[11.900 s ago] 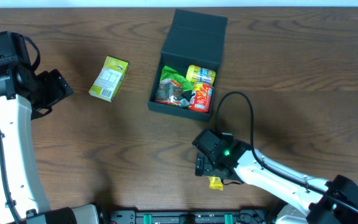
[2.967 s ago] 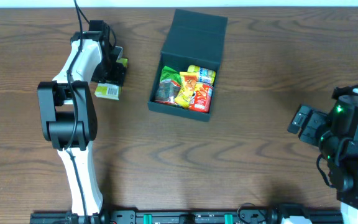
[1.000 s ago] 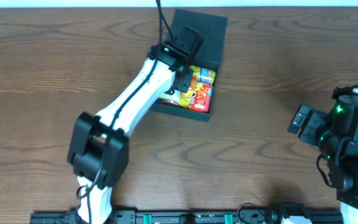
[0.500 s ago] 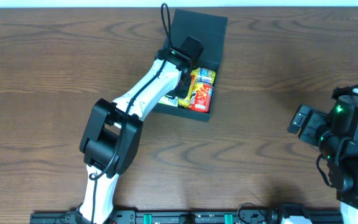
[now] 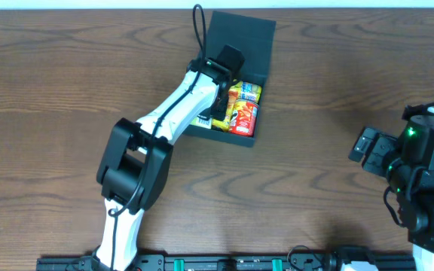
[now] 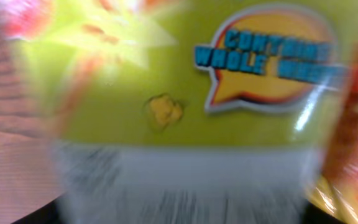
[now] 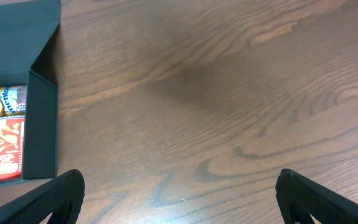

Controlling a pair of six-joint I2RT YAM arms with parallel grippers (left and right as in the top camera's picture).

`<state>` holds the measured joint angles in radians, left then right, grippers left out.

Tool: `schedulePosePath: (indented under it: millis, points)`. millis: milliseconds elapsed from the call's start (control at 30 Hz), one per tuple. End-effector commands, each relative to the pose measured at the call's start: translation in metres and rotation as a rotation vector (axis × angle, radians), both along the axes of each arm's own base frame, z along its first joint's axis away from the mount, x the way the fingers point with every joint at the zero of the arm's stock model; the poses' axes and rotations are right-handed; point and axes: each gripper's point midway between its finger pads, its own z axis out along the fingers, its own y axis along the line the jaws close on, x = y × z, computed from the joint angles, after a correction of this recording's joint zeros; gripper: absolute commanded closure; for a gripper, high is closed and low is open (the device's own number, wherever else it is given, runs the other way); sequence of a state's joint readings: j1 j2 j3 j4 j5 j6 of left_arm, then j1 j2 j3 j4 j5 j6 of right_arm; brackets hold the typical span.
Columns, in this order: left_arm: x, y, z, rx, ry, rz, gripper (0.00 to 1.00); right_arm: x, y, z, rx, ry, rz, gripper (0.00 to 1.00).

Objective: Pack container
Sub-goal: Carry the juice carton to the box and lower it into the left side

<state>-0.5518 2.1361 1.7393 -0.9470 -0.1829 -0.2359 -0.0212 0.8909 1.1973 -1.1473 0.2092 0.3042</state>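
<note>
Because the left wrist camera is filled by a blurred yellow-green carton, only the fingertips of the left gripper show, so whether they are parted or clamping the carton cannot be told. Seen from overhead, that gripper hangs over the nine o'clock side of the open container, just above the snack packets inside. The container sits toward twelve o'clock on the table, its box-and-lid length running roughly one o'clock to seven. The right gripper has its fingers spread wide and empty, with the container well apart at its ten o'clock. The left arm is plainly nearer. Only the overhead view shows the arm's placement; only the left wrist view shows the carton's print
</note>
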Motion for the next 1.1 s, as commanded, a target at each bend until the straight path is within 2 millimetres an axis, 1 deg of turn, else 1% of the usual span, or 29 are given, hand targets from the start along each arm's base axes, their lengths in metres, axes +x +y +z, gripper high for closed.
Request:
schedulePosePath:
  millis: [0,67,133,167,200,233,267,300,333,367,467,700,800,867,933,1000,1067]
  points:
    - [0.004,0.001,0.067,-0.077,-0.135,0.012,0.21,-0.001,-0.001,-0.001,0.004,0.002,-0.009,0.01]
    - [0.004,0.001,0.091,-0.107,-0.186,0.012,0.18,-0.001,-0.001,-0.001,0.004,0.002,-0.009,0.01]
    - [0.003,0.002,0.11,-0.132,-0.226,0.013,0.17,-0.001,-0.001,-0.001,0.004,0.002,-0.009,0.01]
    - [0.002,0.002,0.116,-0.139,-0.237,0.013,0.18,-0.001,-0.001,-0.001,0.004,0.002,-0.009,0.01]
    - [0.002,0.002,0.12,-0.143,-0.245,0.012,0.24,-0.001,-0.001,-0.001,0.004,0.002,-0.009,0.01]
    - [0.002,0.003,0.121,-0.144,-0.248,0.009,0.35,-0.001,-0.001,-0.001,0.004,0.002,-0.009,0.01]
    - [0.002,0.003,0.12,-0.143,-0.247,0.01,0.53,-0.001,-0.001,-0.001,0.004,0.002,-0.009,0.01]
    - [0.002,0.003,0.117,-0.14,-0.241,0.011,0.87,-0.001,-0.001,-0.001,0.004,0.002,-0.009,0.01]
    - [0.002,0.003,0.112,-0.137,-0.229,0.012,0.94,-0.001,-0.001,-0.001,0.004,0.002,-0.009,0.01]
    - [0.002,0.002,0.108,-0.136,-0.218,0.01,0.94,-0.001,-0.001,-0.001,0.004,0.002,-0.009,0.01]
    - [0.004,0.001,0.086,-0.11,-0.18,0.011,0.94,-0.001,-0.001,-0.001,0.004,0.002,-0.009,0.01]
    - [0.019,0.002,0.029,-0.058,-0.109,0.013,0.94,-0.001,-0.001,-0.001,0.004,0.002,-0.009,0.01]
    - [0.022,0.005,0.005,-0.037,-0.073,0.023,0.94,-0.001,-0.001,-0.001,0.004,0.002,-0.009,0.01]
    - [0.022,0.008,-0.005,-0.026,-0.053,0.028,0.94,-0.001,-0.001,-0.001,0.004,0.002,-0.009,0.01]
    - [0.021,0.008,-0.01,-0.022,-0.041,0.029,0.94,-0.001,-0.001,-0.001,0.004,0.002,-0.009,0.01]
    - [0.021,0.008,-0.01,-0.022,-0.041,0.029,0.94,-0.001,-0.001,-0.001,0.004,0.002,-0.009,0.01]
    - [0.022,0.008,-0.004,-0.028,-0.052,0.029,0.94,-0.001,-0.001,-0.001,0.004,0.002,-0.009,0.01]
